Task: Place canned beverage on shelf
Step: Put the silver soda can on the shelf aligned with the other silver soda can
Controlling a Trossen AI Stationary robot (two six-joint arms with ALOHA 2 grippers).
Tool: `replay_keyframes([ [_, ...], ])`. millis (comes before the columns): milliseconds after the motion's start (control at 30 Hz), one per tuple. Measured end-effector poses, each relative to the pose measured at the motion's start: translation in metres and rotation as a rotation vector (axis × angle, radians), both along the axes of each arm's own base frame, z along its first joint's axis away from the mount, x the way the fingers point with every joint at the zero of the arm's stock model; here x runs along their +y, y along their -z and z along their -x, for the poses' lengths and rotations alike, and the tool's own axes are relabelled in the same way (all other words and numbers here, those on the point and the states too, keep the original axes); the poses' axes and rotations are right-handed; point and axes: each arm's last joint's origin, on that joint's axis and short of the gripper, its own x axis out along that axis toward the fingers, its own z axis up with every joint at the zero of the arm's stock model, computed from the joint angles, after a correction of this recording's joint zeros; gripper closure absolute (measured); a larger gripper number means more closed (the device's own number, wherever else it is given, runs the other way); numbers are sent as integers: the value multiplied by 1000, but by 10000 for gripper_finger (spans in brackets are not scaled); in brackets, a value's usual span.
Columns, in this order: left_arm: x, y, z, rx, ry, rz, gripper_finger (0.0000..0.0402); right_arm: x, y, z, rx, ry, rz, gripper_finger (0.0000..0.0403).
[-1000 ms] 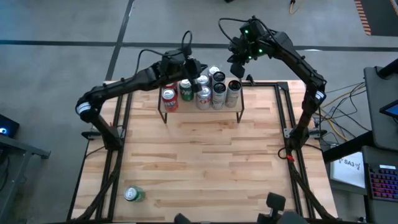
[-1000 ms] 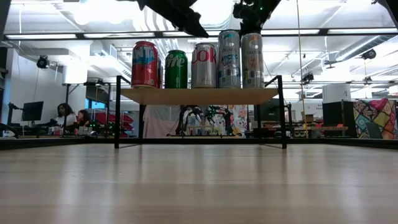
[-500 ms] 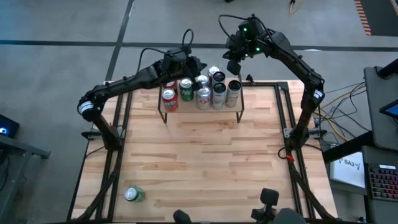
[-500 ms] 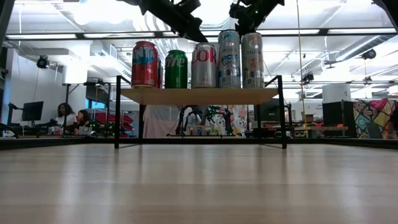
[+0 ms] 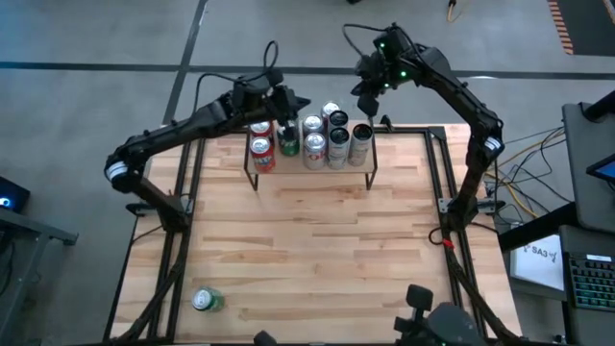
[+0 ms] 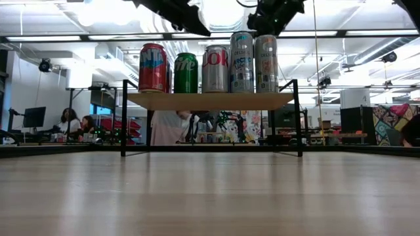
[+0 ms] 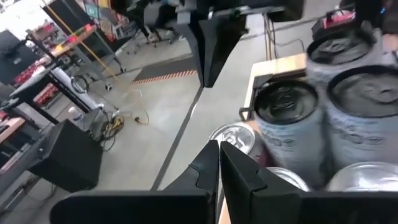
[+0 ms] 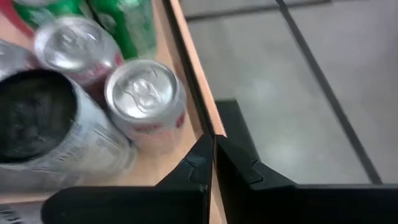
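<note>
Only the high view shows a green can [image 5: 206,301] standing upright at the table's [image 5: 317,250] near left corner; the low view misses it. Farther back, the shelf [image 6: 210,100] carries upright cans [image 6: 210,68] in a row. Above its far side the left gripper [image 5: 281,100] and right gripper [image 5: 366,99] hover, jaws pressed together, empty. Since a second ago, the left arm has drawn back leftward.

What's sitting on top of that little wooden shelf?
The shelf carries upright drink cans: a red can, a green can and three silver cans in front. The overhead view shows more cans behind them, mostly hidden from the table-level view.
</note>
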Motion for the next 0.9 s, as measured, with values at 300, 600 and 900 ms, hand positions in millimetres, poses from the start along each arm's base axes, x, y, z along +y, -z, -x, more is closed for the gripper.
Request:
replay_keyframes([
  [300,-24,-1,40,-155,55,-47,401,-8,-3,4,-106,3,-56,394],
  [600,-51,6,91,-326,50,-77,401,-7,-3,2,-109,201,-145,394],
  [900,-65,26,116,-417,54,-127,401,-4,3,-7,-134,297,-260,394],
])
